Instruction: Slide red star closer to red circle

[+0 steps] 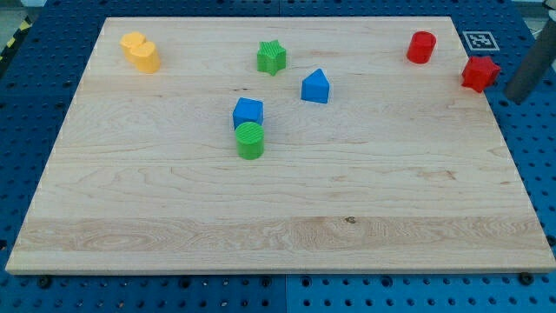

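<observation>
Board: a pale wooden board lies on a blue pegboard table; no brand or writing shows on either.
Green cylinder: the green cylinder is the block nearest the view's bottom, left of centre.
Blue cube: the blue cube touches the green cylinder on its upper side.
Blue wedge: a blue house-shaped block sits apart, up and to the view's right of that pair.
Green star: the green star stands just up and left of the blue wedge.
Yellow blocks: two yellow blocks, shapes unclear, touch each other near the top left corner.
Red star: the red star sits at the board's right edge, near the top.
Red circle: the red circle stands near the star, up and to its left, not touching.
Marker: a black-and-white square tag lies at the top right corner; its pattern carries no readable text.
Tip: my tip is just right of the red star, off the board's edge; contact cannot be told.
Fingers: there are none, only the rod, so nothing is grasped.
</observation>
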